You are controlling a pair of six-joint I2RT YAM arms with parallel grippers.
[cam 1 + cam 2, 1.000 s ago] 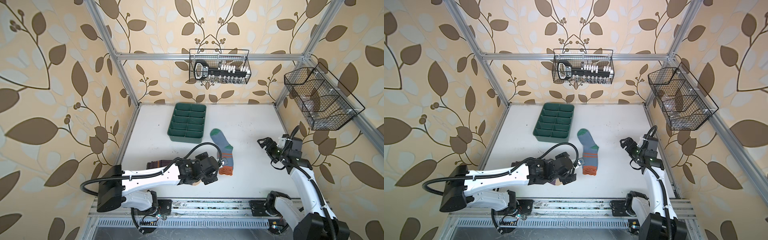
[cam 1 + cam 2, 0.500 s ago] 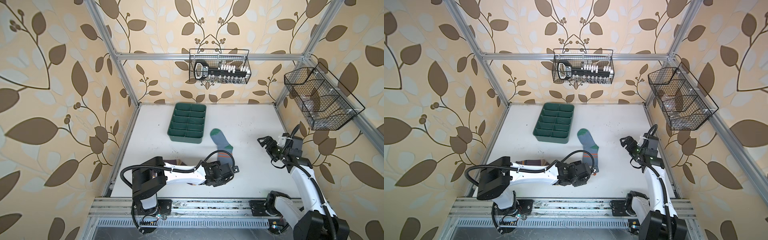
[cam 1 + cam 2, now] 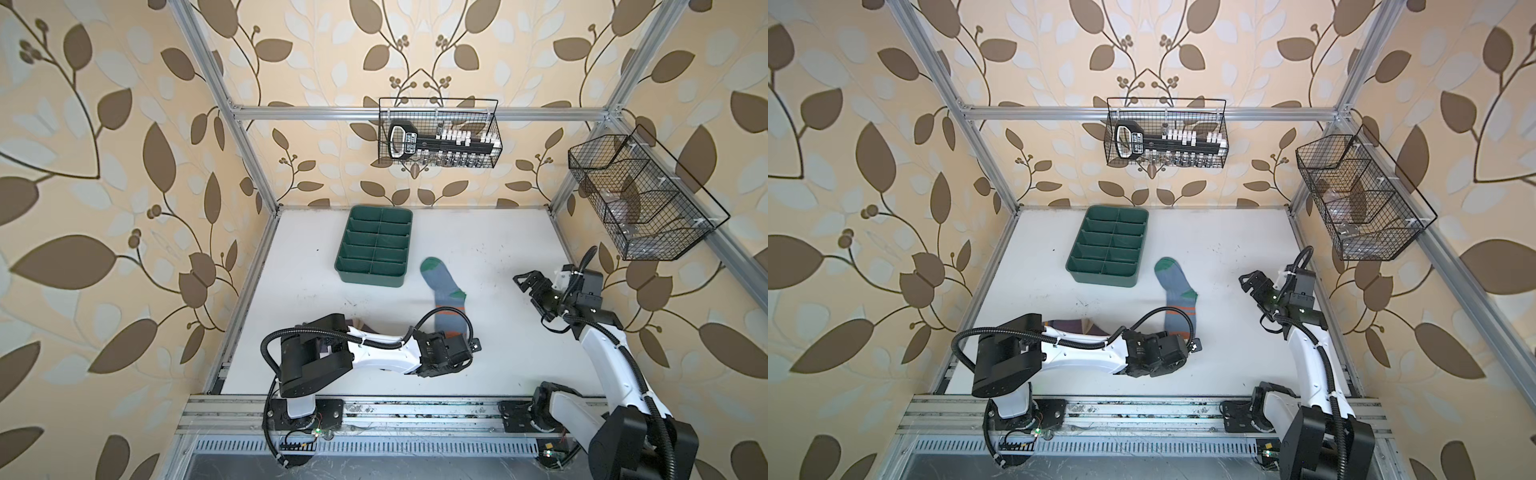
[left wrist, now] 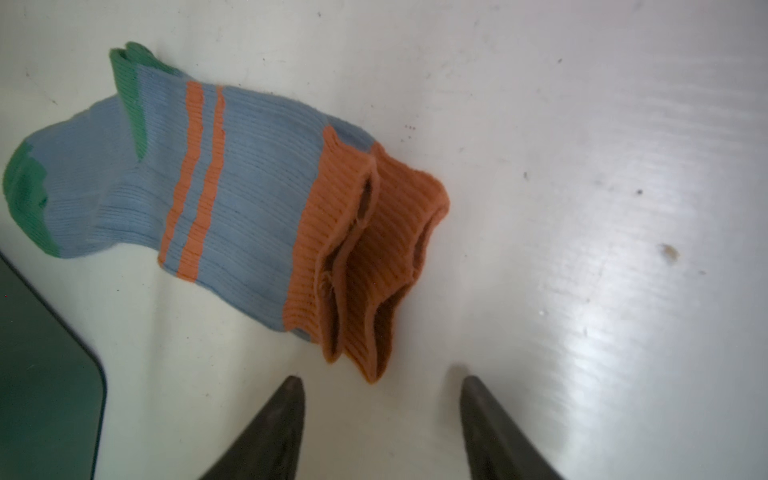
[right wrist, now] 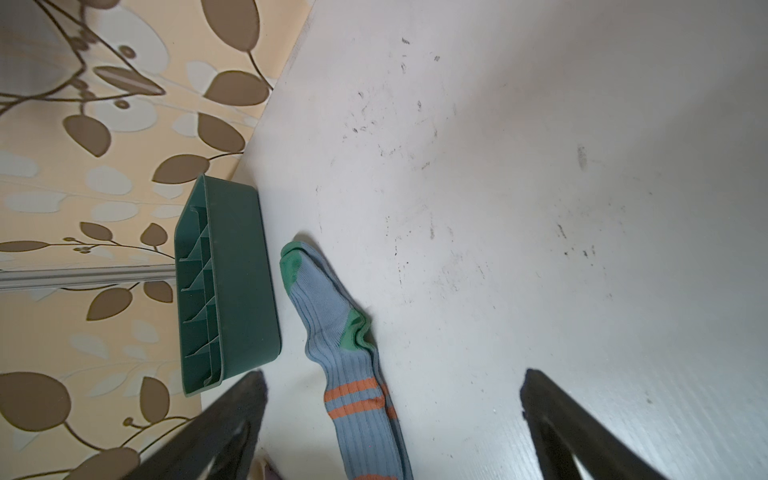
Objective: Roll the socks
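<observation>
The grey-blue socks [image 3: 444, 291] [image 3: 1177, 293] lie flat mid-table, green toe toward the back, two orange cuffs [image 4: 365, 249] lying one on the other. My left gripper [image 4: 380, 384] is low at the cuff end, open, and the cuff's tip just reaches the gap between its fingers. Its arm [image 3: 440, 353] hides the cuffs in both top views. A purple striped sock [image 3: 1073, 325] shows partly behind that arm. My right gripper [image 3: 532, 282] [image 5: 392, 380] hovers wide open to the right of the socks, holding nothing.
A green divided tray [image 3: 374, 249] [image 5: 232, 291] stands just left of the socks' toe. A wire basket [image 3: 438, 137] hangs on the back wall and another [image 3: 640, 199] on the right wall. The frame rail runs along the table's front edge.
The left arm folded and carried its gripper rightward to the orange cuffs, and its jaws have narrowed. The right arm has not moved.
</observation>
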